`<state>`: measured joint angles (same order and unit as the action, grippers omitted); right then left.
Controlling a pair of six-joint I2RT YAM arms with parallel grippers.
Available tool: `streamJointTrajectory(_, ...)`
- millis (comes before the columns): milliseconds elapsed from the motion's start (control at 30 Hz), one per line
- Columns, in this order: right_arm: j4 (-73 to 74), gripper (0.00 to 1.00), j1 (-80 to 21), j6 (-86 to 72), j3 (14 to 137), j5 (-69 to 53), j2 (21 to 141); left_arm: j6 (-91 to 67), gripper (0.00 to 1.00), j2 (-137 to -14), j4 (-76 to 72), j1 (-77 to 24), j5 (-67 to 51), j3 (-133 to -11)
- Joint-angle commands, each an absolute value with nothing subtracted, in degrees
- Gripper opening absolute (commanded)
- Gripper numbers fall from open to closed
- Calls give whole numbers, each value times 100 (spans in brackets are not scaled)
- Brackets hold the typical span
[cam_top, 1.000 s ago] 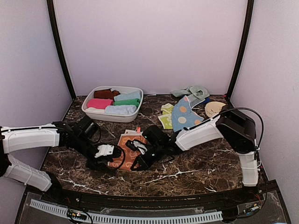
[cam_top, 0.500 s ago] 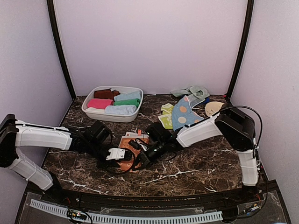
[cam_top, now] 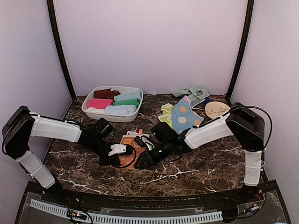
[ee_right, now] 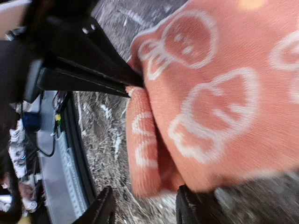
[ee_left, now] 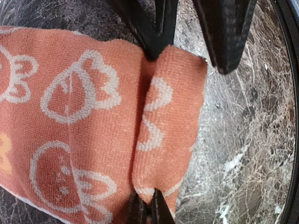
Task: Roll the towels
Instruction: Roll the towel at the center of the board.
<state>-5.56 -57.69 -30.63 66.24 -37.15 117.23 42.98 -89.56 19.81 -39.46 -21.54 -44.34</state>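
A dark marble surface (cam_top: pixel 201 172) veined in white fills the booth between pale lilac walls. Nearest the arms, at the middle, lies the peach-orange towel (cam_top: pixel 129 142) with its cartoon prints, one edge turned over into a first narrow roll (ee_left: pixel 170 126). The left claw (ee_left: pixel 145 209) is pinched fully together on one end of that turn. The right claw (ee_right: pixel 145 210) stands partly open at the other end, its fingers either side of the roll and, as far as shows, not gripping it.

To do this turn well, the right claw likely needs to close on its end before anything moves, so both ends travel together. Then carry the roll over the flat cloth evenly and keep it snug, or it will cone or loosen.

Farther back wait the light-blue spotted towel (cam_top: pixel 183 116), a yellow-green towel (cam_top: pixel 166 112) and a mint towel (cam_top: pixel 191 91), near a beige disc (cam_top: pixel 215 108). Back left, the white tub (cam_top: pixel 110 117) holds rolled towels (cam_top: pixel 120 109).
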Motion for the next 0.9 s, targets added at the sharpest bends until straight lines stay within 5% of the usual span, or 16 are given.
streamJointTrajectory(0, -821, 49, -5751, -2549, 6053, -2173, 10806, 4119, 0, -9388, 2590, -3805, -2346, -4662)
streamJointTrajectory(67, -847, 67, -5840, -2256, 5727, -1293, 10330, 4082, 0, -9622, 2849, -3658, -2620, -4885)
streamJointTrajectory(100, -913, 91, -5945, -2063, 5523, -780, 10052, 4063, 0, -9726, 2952, -3601, -2714, -4995)
streamJointTrajectory(133, -1038, 99, -6063, -1832, 5309, -202, 9738, 4038, 0, -9810, 2997, -3567, -2732, -5063)
streamJointTrajectory(267, -1434, 100, -6596, -1003, 4749, 2214, 8816, 4151, 0, -9964, 3153, -3560, -2830, -5174)
streamJointTrajectory(333, -805, 100, -6534, -1932, 4904, 3789, 8713, 4183, 0, -10102, 3263, -3560, -2819, -5258)
streamJointTrajectory(500, -2111, 100, -6491, -368, 4034, 2044, 8257, 4202, 0, -10318, 3428, -3560, -2838, -5432)
streamJointTrajectory(600, -2250, 100, -7403, 1782, 3948, 2589, 8649, 4313, 0, -10450, 3678, -3560, -2925, -5587)
streamJointTrajectory(867, -2500, 82, -8279, 3773, 4796, 2926, 10197, 4429, 0, -10779, 3945, -3384, -2920, -5796)
